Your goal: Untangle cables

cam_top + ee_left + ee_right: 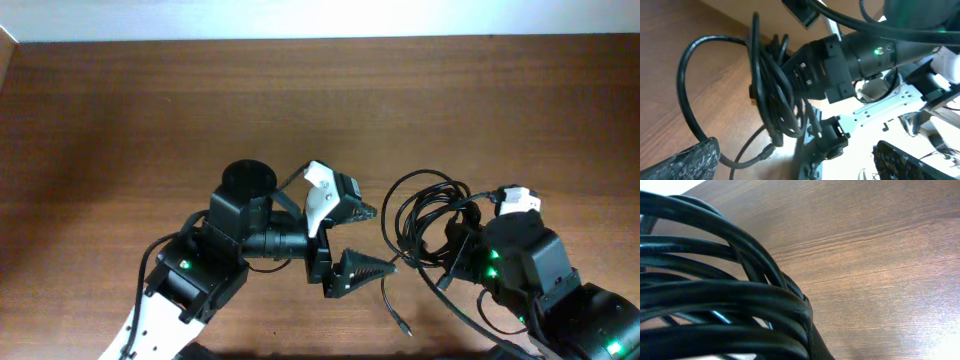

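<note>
Looped cables (428,222), tail toward near edge

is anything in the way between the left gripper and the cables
nothing visible: in the overhead view the open left gripper faces the cables across a strip of bare table; one loose cable end trails off that line

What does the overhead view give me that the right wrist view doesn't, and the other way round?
Only overhead: both arms, the left gripper open just beside the cables, and one loose end lying apart from the bundle. Only right wrist: a close look at how the cables cross and press against each other, right up at the camera. Both: the black cables and the brown wooden table.
</note>
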